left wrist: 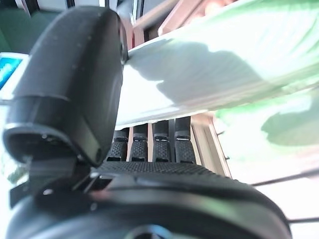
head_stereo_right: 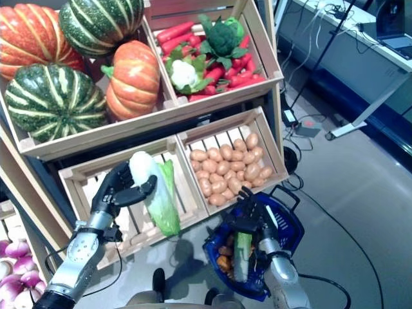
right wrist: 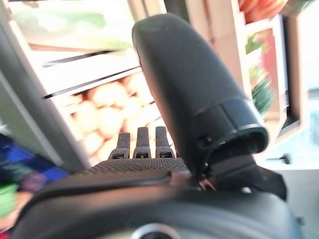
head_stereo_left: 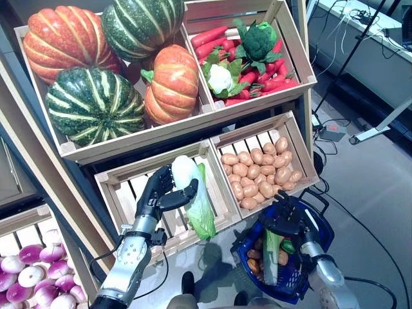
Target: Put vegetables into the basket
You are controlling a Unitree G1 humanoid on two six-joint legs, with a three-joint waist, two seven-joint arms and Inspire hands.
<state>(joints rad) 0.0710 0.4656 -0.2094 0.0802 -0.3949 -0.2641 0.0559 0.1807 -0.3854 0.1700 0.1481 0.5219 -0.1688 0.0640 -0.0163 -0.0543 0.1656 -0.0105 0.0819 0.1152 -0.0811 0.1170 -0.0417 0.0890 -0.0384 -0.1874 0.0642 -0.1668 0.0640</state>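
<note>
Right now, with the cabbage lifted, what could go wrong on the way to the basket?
The left hand grips only the pale upper end of the long cabbage, so it may slip out. The blue basket, with the right hand at it, already has vegetables inside, so the cabbage may overhang.

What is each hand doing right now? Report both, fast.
Left hand: shut on the napa cabbage, held above the slatted crate.
Right hand: at the blue basket; open and empty.

My forearms are silver-grey metal shells, each ending in a dark, matte hand: the left hand [head_stereo_left: 158, 193] and right hand [head_stereo_left: 288, 219]. Ribbed black pads line my fingers [left wrist: 149, 149]; my broad black thumb [right wrist: 189, 84] is smooth.
</note>
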